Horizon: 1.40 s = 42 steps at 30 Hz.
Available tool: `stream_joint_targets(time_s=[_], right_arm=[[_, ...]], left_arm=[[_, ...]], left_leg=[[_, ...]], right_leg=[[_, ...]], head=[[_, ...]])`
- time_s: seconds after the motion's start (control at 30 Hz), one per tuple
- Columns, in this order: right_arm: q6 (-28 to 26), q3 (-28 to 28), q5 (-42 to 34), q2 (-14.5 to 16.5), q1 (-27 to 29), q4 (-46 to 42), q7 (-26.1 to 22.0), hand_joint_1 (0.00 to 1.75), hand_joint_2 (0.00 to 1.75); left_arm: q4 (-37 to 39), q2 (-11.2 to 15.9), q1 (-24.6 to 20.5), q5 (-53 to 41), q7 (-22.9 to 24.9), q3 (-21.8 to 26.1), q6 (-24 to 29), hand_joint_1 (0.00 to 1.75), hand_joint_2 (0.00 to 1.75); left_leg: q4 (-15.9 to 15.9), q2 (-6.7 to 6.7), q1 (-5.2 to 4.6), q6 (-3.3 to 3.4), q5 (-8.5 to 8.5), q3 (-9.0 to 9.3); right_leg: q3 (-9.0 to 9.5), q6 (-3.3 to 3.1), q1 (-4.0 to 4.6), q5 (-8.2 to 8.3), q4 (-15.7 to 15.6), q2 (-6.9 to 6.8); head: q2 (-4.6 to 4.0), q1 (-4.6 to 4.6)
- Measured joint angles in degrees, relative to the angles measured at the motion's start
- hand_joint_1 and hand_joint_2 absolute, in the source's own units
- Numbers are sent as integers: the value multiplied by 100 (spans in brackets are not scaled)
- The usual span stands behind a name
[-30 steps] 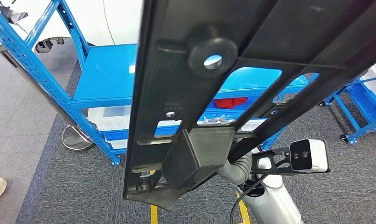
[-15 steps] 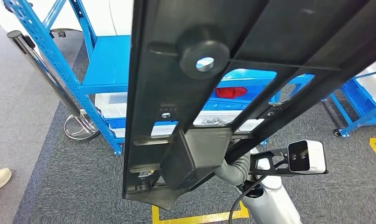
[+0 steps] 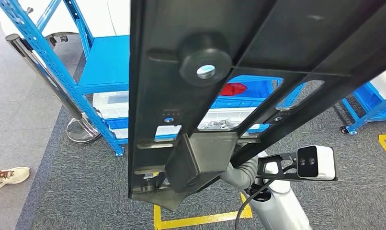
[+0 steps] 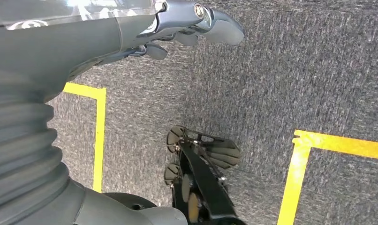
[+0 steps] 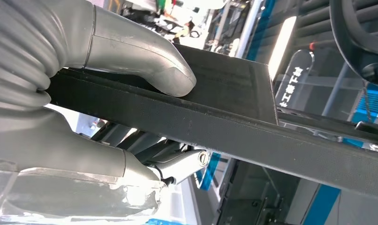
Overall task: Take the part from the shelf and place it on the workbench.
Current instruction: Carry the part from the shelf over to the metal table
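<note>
One large black moulded plastic panel [image 3: 239, 62], ribbed and pierced with cut-outs, was the part in hand, and the step looked to be the carry: it was already off the blue metal shelving rack [image 3: 105, 72], which stood well beyond it across the grey carpet [image 3: 76, 191], and no workbench was in sight. The next move, as I judged it, called for turning toward the bench while holding the long panel level, since it reached far past the hand on both sides and could swing into the rack. The right hand [image 5: 107, 98] clamped one edge of the panel, its thick grey thumb [image 5: 145, 61] pressed flat on one face and the other fingers closed against the opposite face, though those were partly hidden and their hold was hard to read exactly. The left hand [image 4: 177, 28] hung beside the body over the carpet and yellow floor tape [image 4: 295, 183], fingers loosely apart, holding nothing.
</note>
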Motion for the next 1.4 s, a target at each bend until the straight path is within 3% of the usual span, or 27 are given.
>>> stream_joint_targets(time_s=[0.07, 0.13, 0.2, 0.27, 0.3, 0.4, 0.43, 0.47, 0.53, 0.6, 0.63, 0.7, 0.77, 0.83, 0.9, 0.93, 0.97, 1.0, 1.03, 1.1, 1.17, 1.23, 1.3, 1.4], right_arm=[[-38, -49, 18, -32, -34, -42, 13, 175, 175], [-65, -93, 21, -78, -78, -77, 19, 175, 175], [-69, -134, 20, -139, -98, -118, 22, 175, 175], [-63, -173, 17, -210, -111, -174, 29, 175, 175], [-57, -187, 15, -246, -123, -199, 32, 175, 175], [-54, -209, 7, -333, -135, -230, 35, 175, 175], [-56, -214, 6, -356, -130, -230, 36, 175, 175], [-56, -220, 6, -378, -129, -231, 37, 175, 175], [-56, -228, 4, -404, -132, -240, 37, 175, 175], [-55, -233, -2, -411, -149, -255, 39, 175, 175], [-56, -236, -10, -414, -161, -260, 45, 175, 175], [-62, -245, -45, -426, -180, -263, 67, 175, 175], [-68, -268, -134, -445, -211, -262, 96, 175, 175], [-67, -310, -252, -460, -260, -260, 117, 175, 175], [-58, -365, -336, -484, -284, -256, 121, 175, 175], [-54, -392, -359, -504, -280, -255, 120, 175, 175], [-50, -421, -373, -528, -272, -255, 118, 175, 175], [-51, -455, -380, -553, -258, -266, 116, 175, 175], [-56, -494, -378, -578, -240, -294, 115, 175, 175], [-93, -560, -293, -614, -172, -418, 107, 175, 175], [-164, -572, -70, -634, 0, -606, 43, 175, 175], [-235, -544, 198, -663, 239, -791, -93, 175, 175], [-300, -497, 433, -703, 422, -933, -265, 175, 175], [-376, -408, 633, -757, 629, -1058, -432, 175, 175]], left_arm=[[1, 3, -4, -2, 58, 0, -5, 0, 175], [2, 5, 6, -2, 136, 0, -5, 0, 175], [2, 5, 9, -2, 190, 0, -7, 0, 175], [2, -2, -9, -2, 215, 1, -7, 0, 175], [2, -5, -19, -1, 220, 1, -6, 0, 175], [2, -11, -29, 2, 222, 2, -7, 0, 175], [2, -15, -29, 2, 222, 3, -8, 0, 175], [2, -22, -30, 2, 222, 3, -8, 0, 175], [2, -46, -38, 0, 222, 4, -15, 0, 175], [2, -68, -48, -3, 222, 4, -39, 0, 175], [2, -73, -50, -4, 221, 4, -57, 0, 175], [2, -81, -54, -3, 219, 3, -90, 0, 175], [2, -91, -65, -3, 219, 2, -121, 0, 175], [3, -97, -64, -14, 225, 1, -146, 0, 175], [4, -106, -48, -29, 236, -2, -167, 0, 175], [4, -110, -41, -35, 242, -4, -179, 0, 175], [4, -113, -37, -38, 245, -6, -189, 0, 175], [4, -115, -35, -36, 247, -7, -202, 0, 175], [4, -116, -35, -29, 248, -8, -213, 0, 175], [4, -120, -25, -7, 239, -7, -229, 0, 175], [4, -131, -2, 16, 204, -7, -233, 0, 175], [5, -156, 18, 33, 152, -5, -224, 0, 175], [6, -189, 26, 28, 130, -3, -146, 0, 175], [7, -212, 56, -4, 251, -1, -32, 0, 175]], left_leg=[[-799, -131, 0, 58, 299, 473], [-1282, -256, -8, 102, 370, 742], [-1379, -225, -17, 135, 351, 763], [-1452, -129, 4, 201, 375, 773], [-1487, -80, 18, 234, 393, 779], [-1501, 70, 17, 270, 408, 764], [-1493, 122, 16, 270, 407, 756], [-1481, 172, 16, 267, 405, 751], [-1445, 262, 17, 244, 389, 749], [-1403, 330, -10, 193, 365, 743], [-1389, 364, -25, 161, 359, 740], [-1388, 441, -38, 92, 365, 741], [-1317, 393, -16, 26, 294, 714], [-868, 185, 6, -8, -11, 525], [-77, 50, 8, -12, -396, 181], [212, 32, 7, -8, -483, 53], [301, 24, 6, 4, -459, 17], [141, 8, 5, 26, -319, 100], [-210, -54, 2, 59, -110, 274], [-977, -323, 4, 136, 190, 644], [-1294, -479, -9, 170, 232, 791], [-1357, -376, -10, 191, 253, 817], [-1452, -231, 15, 250, 305, 852], [-1501, 13, 8, 294, 331, 860]], right_leg=[[-15, 22, 7, -5, 25, 55], [-51, 79, 2, 15, 38, 121], [-90, 154, -3, 55, 34, 205], [-158, 220, -4, -15, 134, 203], [-255, 252, -5, -135, 329, 168], [-812, 333, -41, -635, 1448, 76], [-933, 353, -55, -684, 1688, 69], [-932, 368, -70, -612, 1686, 55], [-595, 380, -97, -234, 1038, -56], [-238, 332, -76, 24, 312, -239], [-167, 291, -59, 64, 139, -283], [-199, 194, -37, 74, 110, -209], [-219, 108, -47, 116, 88, -117], [-234, 39, -61, 161, 64, -30], [-265, 5, -38, 184, 67, 76], [-277, -3, -23, 192, 72, 138], [-285, -5, -10, 198, 79, 205], [-288, -4, 0, 202, 88, 274], [-288, 1, 6, 204, 99, 342], [-306, 29, 7, 209, 127, 468], [-350, 99, -20, 230, 140, 579], [-380, 184, -45, 258, 127, 678], [-458, 241, -32, 157, 264, 535], [-923, 308, -43, -346, 1221, 142]], head=[[0, 2], [0, -5], [1, -15], [1, -9], [1, 2], [1, 27], [1, 27], [0, 28], [1, 28], [1, 26], [1, 23], [1, 16], [1, 10], [1, -9], [0, -22], [0, -22], [0, -22], [1, -22], [1, -22], [1, -15], [1, -8], [1, -9], [0, 9], [1, 48]])
